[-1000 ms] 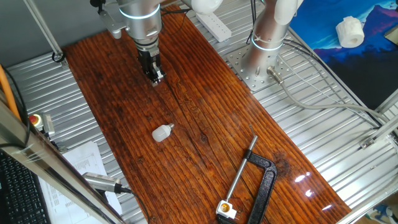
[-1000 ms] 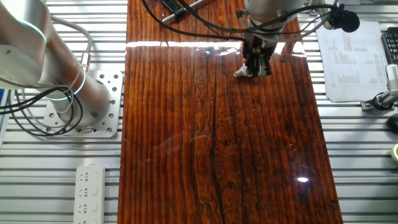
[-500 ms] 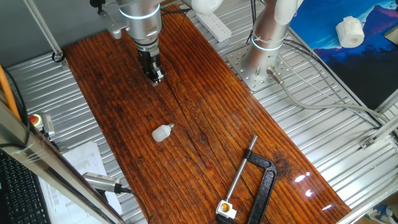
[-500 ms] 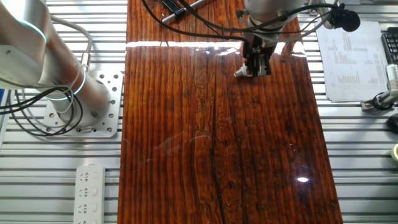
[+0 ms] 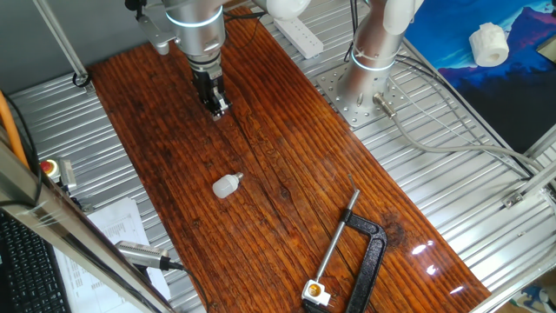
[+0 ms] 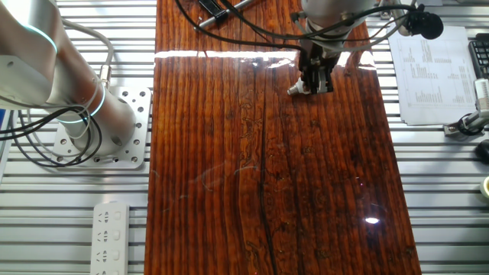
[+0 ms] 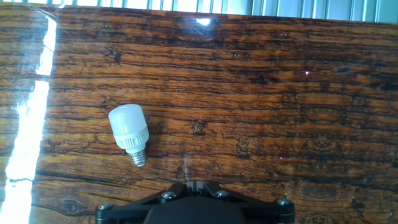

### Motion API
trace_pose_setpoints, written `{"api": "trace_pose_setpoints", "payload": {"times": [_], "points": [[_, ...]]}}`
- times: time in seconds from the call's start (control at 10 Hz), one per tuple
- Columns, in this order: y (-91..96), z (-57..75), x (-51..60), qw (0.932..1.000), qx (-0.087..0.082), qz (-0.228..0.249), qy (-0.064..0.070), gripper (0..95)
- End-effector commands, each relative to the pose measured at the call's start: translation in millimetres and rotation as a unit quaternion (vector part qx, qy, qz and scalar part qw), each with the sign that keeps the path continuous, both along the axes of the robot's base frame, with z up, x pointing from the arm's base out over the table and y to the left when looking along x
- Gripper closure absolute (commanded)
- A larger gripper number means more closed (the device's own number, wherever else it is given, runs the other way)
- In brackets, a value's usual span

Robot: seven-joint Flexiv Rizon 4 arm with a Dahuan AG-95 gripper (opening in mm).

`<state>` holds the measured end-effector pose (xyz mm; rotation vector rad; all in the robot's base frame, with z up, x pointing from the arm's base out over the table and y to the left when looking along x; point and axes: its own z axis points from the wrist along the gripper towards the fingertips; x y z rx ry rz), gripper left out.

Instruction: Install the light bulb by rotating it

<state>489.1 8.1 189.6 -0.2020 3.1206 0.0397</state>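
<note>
The light bulb lay on its side in the middle of the desk; the fingers hung apart from it, pressed together, holding nothing

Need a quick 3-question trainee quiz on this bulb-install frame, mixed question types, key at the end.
1. True or false: the light bulb is lying on its side on the wooden board.
2. Multiple choice: the gripper is A) clamped on the bulb, B) apart from the bulb, holding nothing, C) gripping the black clamp.
3. Fill in: in the hand view, the bulb's screw base points toward the ____ edge of the picture.

Key: 1 true; 2 B; 3 bottom.
</note>
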Motion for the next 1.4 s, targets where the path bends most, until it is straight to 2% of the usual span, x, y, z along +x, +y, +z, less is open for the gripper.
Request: {"api": "trace_pose_setpoints", "payload": {"times": [0.1, 1.4], "points": [[-0.1, -0.1, -0.2, 1.0, 0.0, 0.001, 0.003, 95.0], [0.2, 0.4, -0.5, 0.9999, 0.002, 0.003, 0.014, 95.0]]}}
